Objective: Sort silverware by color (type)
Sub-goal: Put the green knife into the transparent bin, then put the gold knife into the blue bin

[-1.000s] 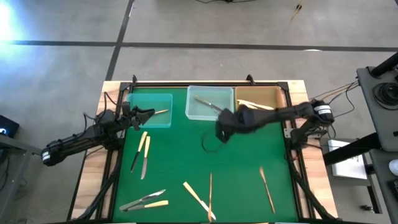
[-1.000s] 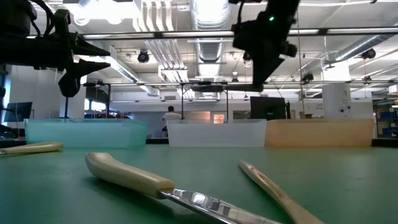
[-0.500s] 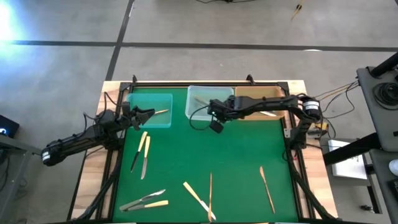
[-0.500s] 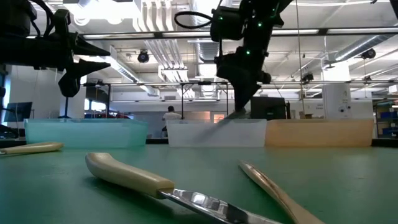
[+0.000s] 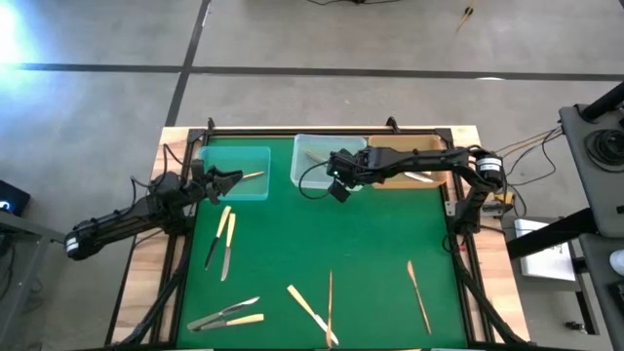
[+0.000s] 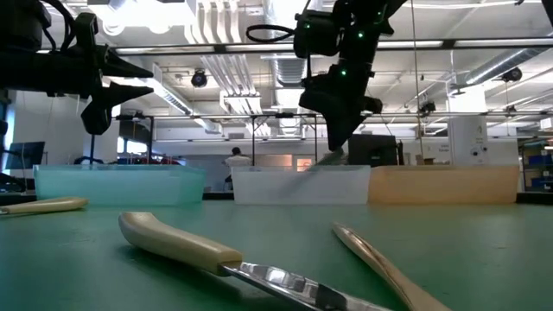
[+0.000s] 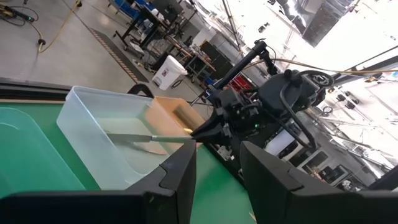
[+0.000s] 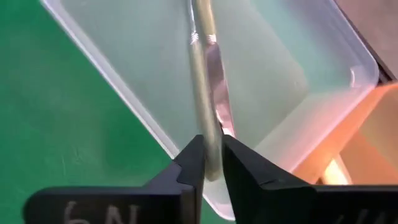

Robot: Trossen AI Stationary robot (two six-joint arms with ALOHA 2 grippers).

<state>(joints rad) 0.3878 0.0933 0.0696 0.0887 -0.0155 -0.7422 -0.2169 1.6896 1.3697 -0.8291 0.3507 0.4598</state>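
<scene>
Right gripper (image 8: 210, 163) over near rim of clear middle tray (image 5: 314, 175). Fingers (image 8: 189, 168) narrowly parted, silver-grey utensil (image 8: 204, 93) between them, handle end at the tips, rest angled down into the tray; whether pads press on it or merely flank it, cannot tell. Second silver piece (image 8: 217, 99) lying just beneath in same tray.

Left gripper (image 5: 232, 178) over teal tray (image 5: 219, 158). Fingers (image 7: 177, 180) parted, holding nothing; a cream-yellow piece (image 5: 253, 175) lies in the tray below.

Tan tray (image 5: 429, 146) at right, cream pieces inside.

Remaining silverware (image 5: 312, 310) scattered on green mat (image 5: 370, 244): pair near left arm, cluster at front edge, one golden-bronze at front right.
</scene>
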